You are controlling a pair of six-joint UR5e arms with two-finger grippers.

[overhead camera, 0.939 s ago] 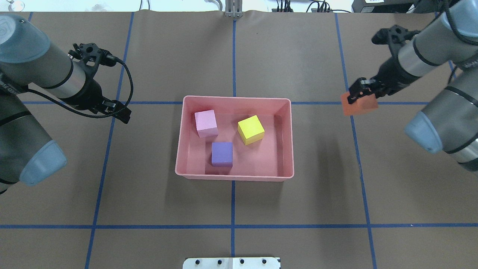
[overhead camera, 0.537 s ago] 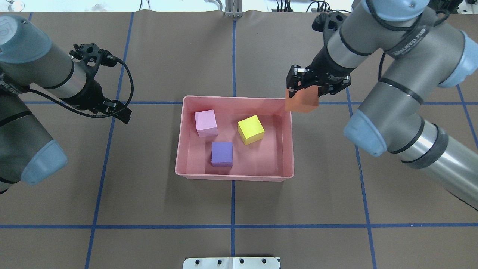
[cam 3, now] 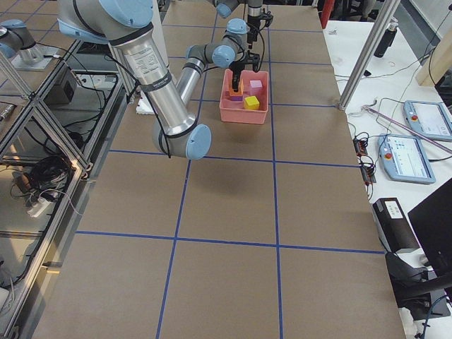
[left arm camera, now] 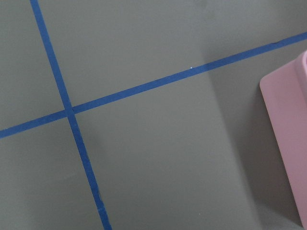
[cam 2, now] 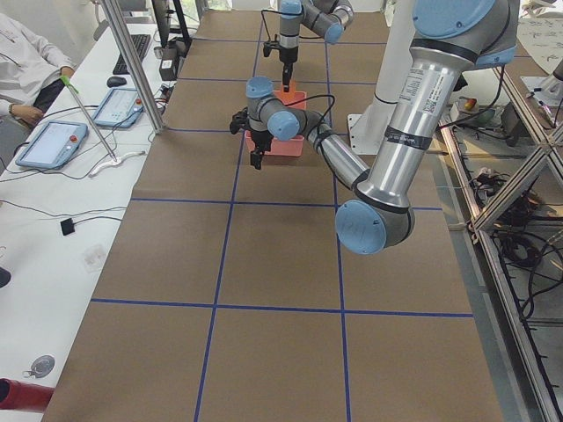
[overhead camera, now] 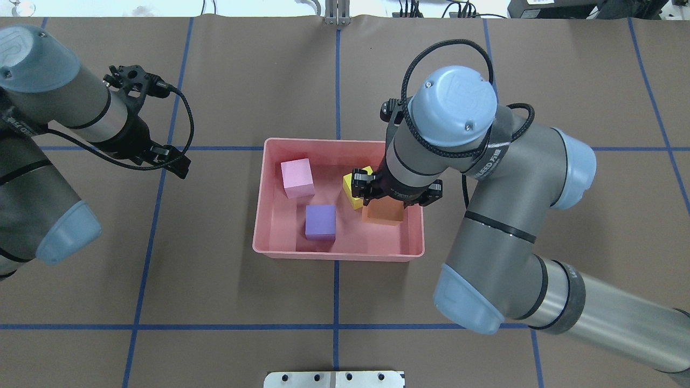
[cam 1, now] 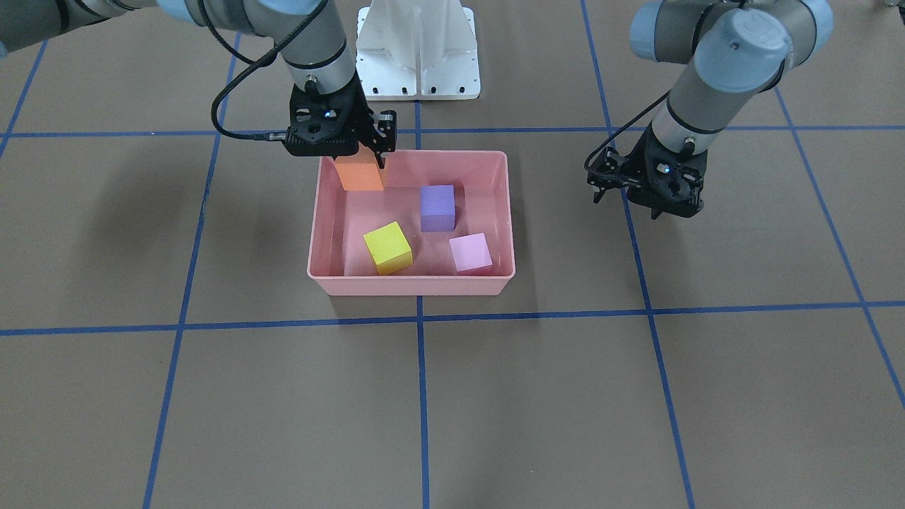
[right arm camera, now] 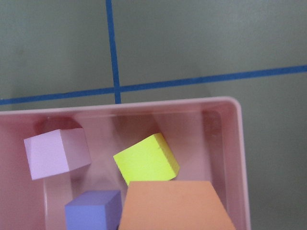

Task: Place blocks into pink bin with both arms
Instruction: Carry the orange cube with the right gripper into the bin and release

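Note:
The pink bin (overhead camera: 339,141) sits mid-table and holds the light pink cube (overhead camera: 297,178), the purple cube (overhead camera: 320,221) and the yellow cube (overhead camera: 353,195), which is partly hidden under my right wrist. My right gripper (overhead camera: 396,196) is shut on the orange cube (overhead camera: 383,214) and holds it above the bin's near right corner, beside the yellow cube. It does not touch the floor. The front view shows this gripper (cam 1: 360,159) on the orange cube (cam 1: 359,177). My left gripper (overhead camera: 175,164) is empty, jaws apart, over the table left of the bin.
Blue tape lines cross the brown table cover. The white base pedestal (cam 1: 417,49) stands behind the bin in the front view. An operator (cam 2: 26,70) sits at a side bench with tablets (cam 2: 53,145). The left wrist view shows one bin corner (left arm camera: 288,124).
My right arm has swung left from the table's right side, carrying the orange cube over the bin's rim. The left arm has barely moved.

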